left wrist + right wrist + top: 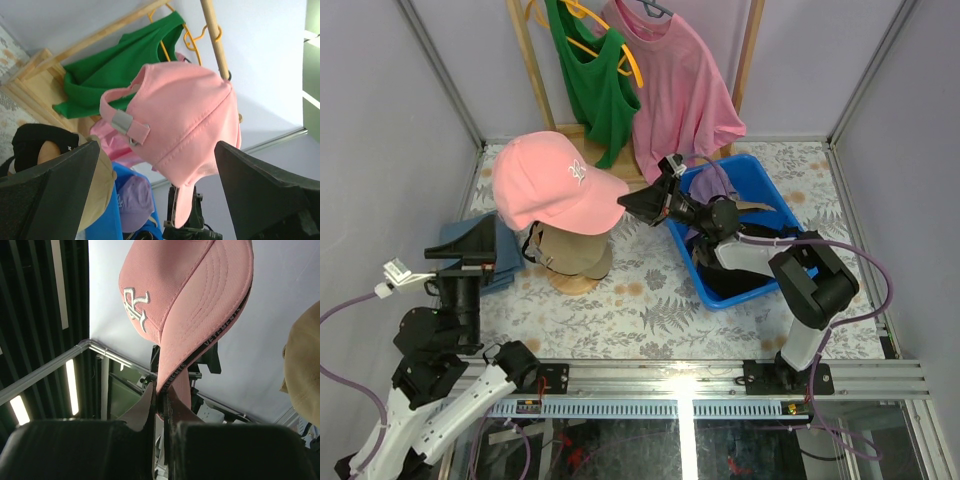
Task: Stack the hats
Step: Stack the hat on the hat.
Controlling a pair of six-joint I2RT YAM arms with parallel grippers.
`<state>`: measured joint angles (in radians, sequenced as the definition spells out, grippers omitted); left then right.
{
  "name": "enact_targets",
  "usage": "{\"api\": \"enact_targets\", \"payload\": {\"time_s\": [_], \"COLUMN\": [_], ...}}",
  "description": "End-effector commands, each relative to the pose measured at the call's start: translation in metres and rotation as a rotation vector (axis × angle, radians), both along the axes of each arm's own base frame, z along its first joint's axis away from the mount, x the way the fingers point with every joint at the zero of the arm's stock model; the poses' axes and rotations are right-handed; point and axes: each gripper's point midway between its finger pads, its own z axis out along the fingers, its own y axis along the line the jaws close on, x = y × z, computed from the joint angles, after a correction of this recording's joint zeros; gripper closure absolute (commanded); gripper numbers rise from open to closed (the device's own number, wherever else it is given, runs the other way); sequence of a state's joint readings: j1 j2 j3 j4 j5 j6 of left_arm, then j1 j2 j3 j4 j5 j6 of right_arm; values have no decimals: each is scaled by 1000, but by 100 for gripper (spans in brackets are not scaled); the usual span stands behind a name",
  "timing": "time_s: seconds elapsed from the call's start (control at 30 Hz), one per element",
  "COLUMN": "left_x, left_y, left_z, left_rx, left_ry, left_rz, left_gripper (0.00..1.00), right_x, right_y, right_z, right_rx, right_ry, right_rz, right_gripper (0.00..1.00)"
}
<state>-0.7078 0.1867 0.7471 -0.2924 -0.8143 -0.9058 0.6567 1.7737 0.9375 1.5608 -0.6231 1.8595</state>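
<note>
My right gripper [638, 204] is shut on the brim of the pink cap [555, 180], and holds it in the air just above the tan cap [570, 250] on the wooden stand [575, 284]. In the right wrist view the brim [200, 315] is pinched between the fingertips [161, 396]. My left gripper [470, 250] stands open at the left with nothing in it; its wrist view shows the pink cap [185, 115] beyond the wide-apart fingers [55, 190]. A black cap [35, 142] shows beside the tan cap [102, 185]. A lavender cap [717, 180] lies in the blue bin [765, 185].
A blue-grey cloth [502, 252] lies on the table under my left gripper. Dark fabric [730, 272] fills the bin's near part. A green tank top [595, 90] and a pink T-shirt [675, 85] hang on the wooden rack at the back.
</note>
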Motion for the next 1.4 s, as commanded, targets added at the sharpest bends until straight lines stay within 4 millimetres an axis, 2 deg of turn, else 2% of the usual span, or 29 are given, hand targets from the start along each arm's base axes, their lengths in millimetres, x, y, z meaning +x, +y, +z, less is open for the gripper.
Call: {"api": "enact_targets", "payload": {"time_s": [0.0, 0.23, 0.47, 0.87, 1.0, 1.13, 1.37], "left_x": [-10, -14, -19, -23, -29, -35, -41], "left_y": [27, 38, 45, 15, 6, -4, -5], "left_z": [17, 12, 16, 54, 67, 73, 59], "left_rx": [-57, -143, -253, -290, -307, -310, -354], "left_ry": [-74, -34, -5, -47, -73, -89, -83], "left_rz": [100, 131, 125, -78, -153, -233, -281], "left_gripper": [0, 0, 0, 2, 8, 18, 43], "right_x": [-40, -55, -84, -123, -134, -140, -145], "right_y": [-18, -19, -33, -38, -38, -40, -42], "right_z": [48, 53, 85, 105, 111, 116, 125], "right_rx": [132, 144, 201, 239, 254, 267, 290], "right_ry": [-169, -173, -240, -300, -322, -335, -352], "right_rz": [26, 51, 83, 155, 177, 181, 182], "right_gripper": [100, 100, 100, 100, 100, 100, 100]}}
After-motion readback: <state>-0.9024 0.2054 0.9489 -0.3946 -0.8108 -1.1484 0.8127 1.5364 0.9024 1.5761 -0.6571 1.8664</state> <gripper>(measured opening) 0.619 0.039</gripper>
